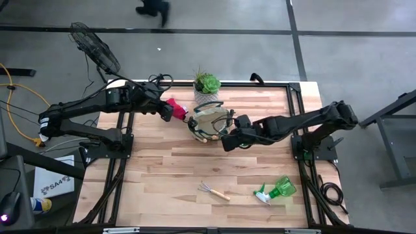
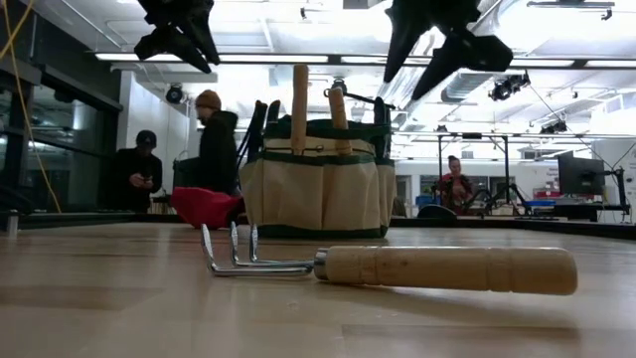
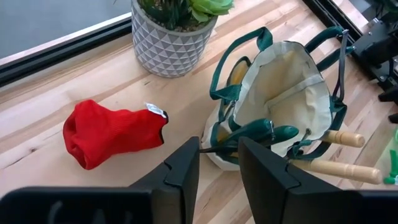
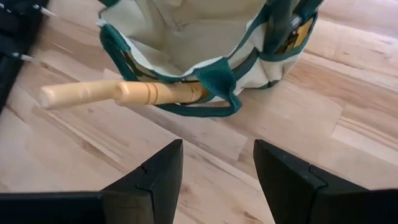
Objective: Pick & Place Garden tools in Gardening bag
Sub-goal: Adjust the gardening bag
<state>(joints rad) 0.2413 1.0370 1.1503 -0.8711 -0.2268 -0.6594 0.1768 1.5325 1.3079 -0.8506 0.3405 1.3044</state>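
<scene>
The gardening bag [image 1: 211, 121] stands upright on the table at the far middle, tan with dark green rim and loop handles [image 3: 280, 93]. Two wooden tool handles [image 2: 299, 94] stick up out of its outer pockets, and a green-handled tool [image 3: 261, 130] sits in another pocket. A red glove [image 3: 112, 134] lies flat on the wood just left of the bag. My left gripper [image 3: 219, 144] hovers open above the glove and the bag's left side. My right gripper [image 4: 217, 146] hovers open at the bag's near right side. A small rake [image 1: 213, 191] and a green spray bottle [image 1: 278, 190] lie near the front edge.
A green succulent in a white patterned pot [image 1: 207, 86] stands just behind the bag and glove. Dark frame rails [image 1: 296, 104] run along the table's edges. Bare wood lies between the bag and the rake. Several people [image 2: 214, 139] stand in the room beyond the table.
</scene>
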